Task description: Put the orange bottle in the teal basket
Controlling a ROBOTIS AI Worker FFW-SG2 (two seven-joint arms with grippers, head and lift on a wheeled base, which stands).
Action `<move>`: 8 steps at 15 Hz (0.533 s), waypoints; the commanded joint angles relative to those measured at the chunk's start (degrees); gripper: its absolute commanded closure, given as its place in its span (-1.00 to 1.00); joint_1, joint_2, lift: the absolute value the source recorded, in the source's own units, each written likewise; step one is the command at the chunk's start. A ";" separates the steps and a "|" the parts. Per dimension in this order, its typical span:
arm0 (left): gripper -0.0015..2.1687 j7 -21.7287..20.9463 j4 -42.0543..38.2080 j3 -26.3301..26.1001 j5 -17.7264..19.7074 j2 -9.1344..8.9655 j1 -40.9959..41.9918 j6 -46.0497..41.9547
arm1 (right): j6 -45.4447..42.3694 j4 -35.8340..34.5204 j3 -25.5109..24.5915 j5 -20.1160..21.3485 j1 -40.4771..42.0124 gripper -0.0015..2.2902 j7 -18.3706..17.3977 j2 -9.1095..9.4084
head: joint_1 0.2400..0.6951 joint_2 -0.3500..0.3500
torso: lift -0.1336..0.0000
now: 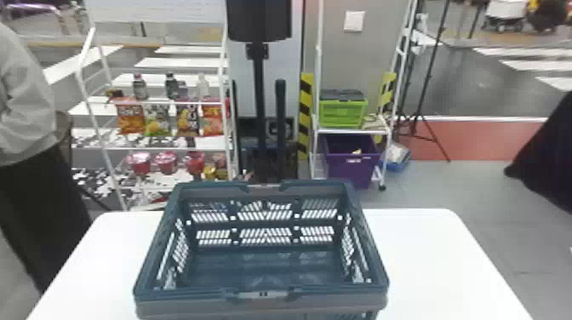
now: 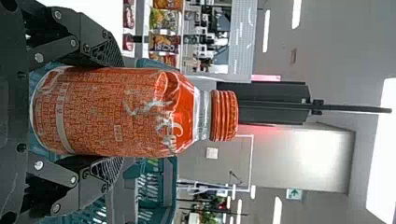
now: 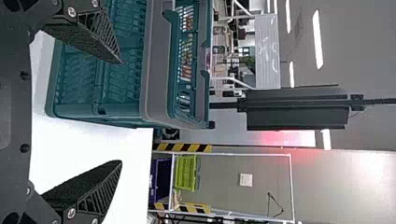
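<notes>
white worktop [image 1: 425, 255], biggest thing, runs below and ahead of the right pincer [image 3: 120, 112]. snack rack [image 1: 166, 149] (chips, tubs, a few drinks) stands off past the worktop, well beyond the left pincer [image 2: 116, 112]. teal basket [image 1: 191, 304] sits on the worktop, beyond the left pincer and off to its right; from the right pincer it's ahead and to the left. purple bin [image 1: 351, 170] and above it the green crate [image 1: 342, 112] (both on a side rack), far beyond the right pincer. left pincer is grasping the orange bottle, a finger on either side of its body; right pincer is released, fingers spread wide, nothing between them. orange bottle [image 2: 112, 112] is upright in the left pincer, with the basket behind it. smallest: its ridged orange cap [image 2: 224, 115] (on top), above the left pincer's fingers.
</notes>
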 commanded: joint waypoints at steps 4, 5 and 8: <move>-0.52 -1.22 -16.28 5.31 -0.09 -0.15 -6.33 29.39 | 0.29 -0.05 -0.61 -0.09 0.10 -0.88 0.00 0.38 | 0.14 0.00 | 1.00; -0.52 -1.39 -18.04 5.92 -0.70 -0.15 -8.62 34.48 | 0.29 -0.05 -0.79 0.00 0.19 -0.88 0.00 0.65 | 0.14 0.00 | 1.00; -0.52 -3.06 -20.15 5.83 -2.90 -0.15 -17.32 46.61 | 0.29 -0.05 -1.23 0.44 0.45 -0.89 0.00 1.70 | 0.14 0.00 | 1.00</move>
